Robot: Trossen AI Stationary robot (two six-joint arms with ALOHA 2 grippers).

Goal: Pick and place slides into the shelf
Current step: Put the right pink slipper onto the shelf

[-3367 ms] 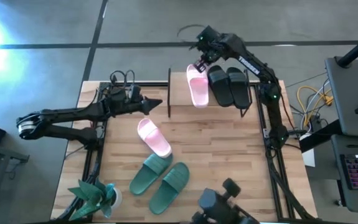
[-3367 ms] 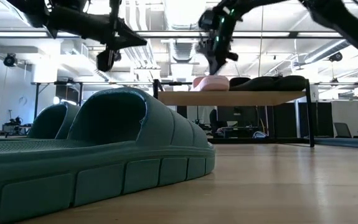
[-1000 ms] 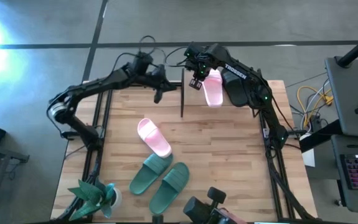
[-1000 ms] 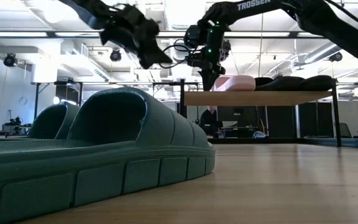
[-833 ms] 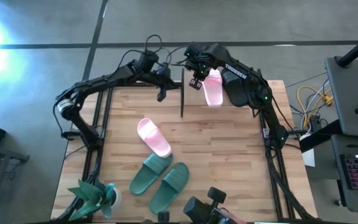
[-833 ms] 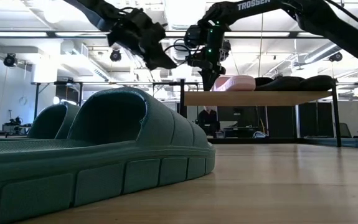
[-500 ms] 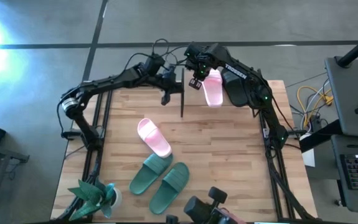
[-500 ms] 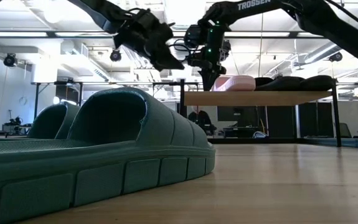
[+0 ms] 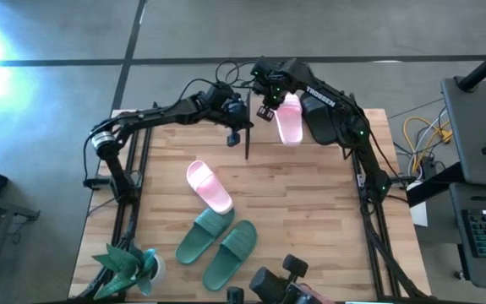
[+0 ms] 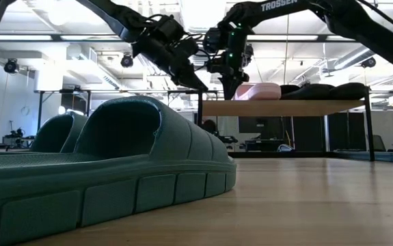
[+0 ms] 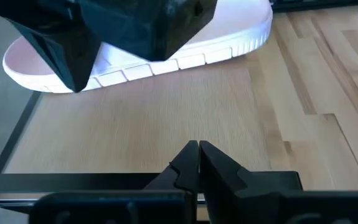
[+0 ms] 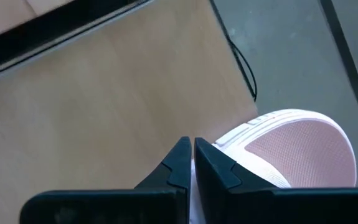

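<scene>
Your bench (image 9: 310, 203) fills the middle of the high view, and the shelf (image 9: 259, 139) sits at its upper centre edge. On the shelf you've got one pink slide (image 9: 289, 121) beside the black pair (image 9: 323, 118), with bare plank to the left of the pink one. The green pair (image 9: 217, 241) lies lower centre on the bench, the second pink slide (image 9: 209, 187) just above it. Your left arm has swung in from the upper left over the last second; its left pincer (image 9: 234, 135) now hangs over the shelf's left end, fingers pressed together, gripping nothing. Your right pincer (image 9: 265, 112) is at the pink slide's left edge, fingers closed tight, nothing between them.
</scene>
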